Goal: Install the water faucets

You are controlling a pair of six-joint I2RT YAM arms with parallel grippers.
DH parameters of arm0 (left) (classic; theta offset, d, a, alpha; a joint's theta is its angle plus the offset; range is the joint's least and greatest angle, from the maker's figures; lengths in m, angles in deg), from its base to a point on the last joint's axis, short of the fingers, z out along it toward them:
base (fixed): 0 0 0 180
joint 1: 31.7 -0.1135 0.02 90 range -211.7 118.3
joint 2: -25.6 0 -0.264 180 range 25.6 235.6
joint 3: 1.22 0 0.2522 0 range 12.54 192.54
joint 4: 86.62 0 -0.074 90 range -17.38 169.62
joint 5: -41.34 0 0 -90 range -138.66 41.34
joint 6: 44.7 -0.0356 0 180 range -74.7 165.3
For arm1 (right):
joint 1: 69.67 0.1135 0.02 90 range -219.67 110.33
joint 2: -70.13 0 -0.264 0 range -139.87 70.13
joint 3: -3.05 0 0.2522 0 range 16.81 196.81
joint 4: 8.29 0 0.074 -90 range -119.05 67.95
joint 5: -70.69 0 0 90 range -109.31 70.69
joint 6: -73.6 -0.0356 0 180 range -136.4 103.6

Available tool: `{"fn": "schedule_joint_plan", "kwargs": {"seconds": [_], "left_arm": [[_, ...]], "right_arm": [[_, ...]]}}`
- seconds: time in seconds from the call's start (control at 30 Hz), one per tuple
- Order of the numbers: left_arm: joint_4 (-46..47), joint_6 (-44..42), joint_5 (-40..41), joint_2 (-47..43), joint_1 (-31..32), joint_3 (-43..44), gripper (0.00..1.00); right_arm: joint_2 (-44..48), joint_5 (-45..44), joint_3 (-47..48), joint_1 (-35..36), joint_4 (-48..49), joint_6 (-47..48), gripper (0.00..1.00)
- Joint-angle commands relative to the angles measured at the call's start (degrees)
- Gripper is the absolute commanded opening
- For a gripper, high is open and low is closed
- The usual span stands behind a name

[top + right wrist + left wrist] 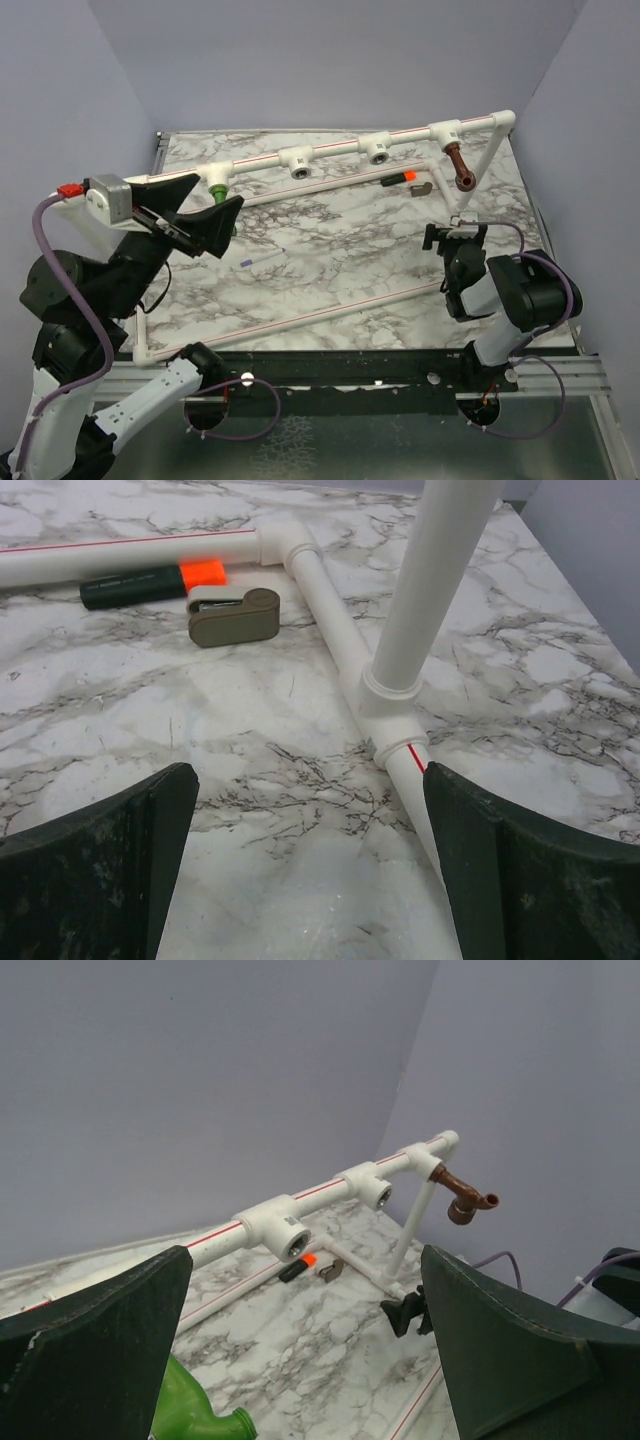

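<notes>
The green faucet point(217, 190) sits at the leftmost tee of the white pipe frame point(340, 148), partly hidden by my left gripper. My left gripper point(200, 207) is open near it. In the left wrist view the green faucet point(195, 1415) lies low beside the left finger, not clamped, with my left gripper point(305, 1360) wide open. The reddish-brown faucet point(460, 165) hangs from the rightmost tee and also shows in the left wrist view point(462, 1195). My right gripper point(455, 238) is open and empty, low by the frame's right foot point(395, 705). No white faucet is in view.
Two middle tees point(298, 158) point(378, 150) show open sockets. An orange-and-black cylinder point(400, 179) and a grey-brown bent piece point(422, 188) lie by the back floor pipe. A small pale strip point(262, 259) lies mid-table. A floor pipe point(300, 322) runs along the front.
</notes>
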State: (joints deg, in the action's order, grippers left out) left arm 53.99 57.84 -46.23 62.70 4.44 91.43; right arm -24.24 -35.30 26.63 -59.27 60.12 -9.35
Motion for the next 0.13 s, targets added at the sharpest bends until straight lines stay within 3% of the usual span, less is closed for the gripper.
{"fn": "schedule_joint_plan", "kwargs": {"seconds": [0.0,0.1], "left_arm": [[1.47,1.17,-2.35,-0.14,0.25,1.75,0.98],[1.75,1.74,-3.21,-0.11,0.23,1.7,0.98]], "right_arm": [[0.81,1.34,3.67,-2.2,-6.07,-2.61,1.0],[1.65,2.22,3.34,-3.18,-6.77,-3.06,1.0]]}}
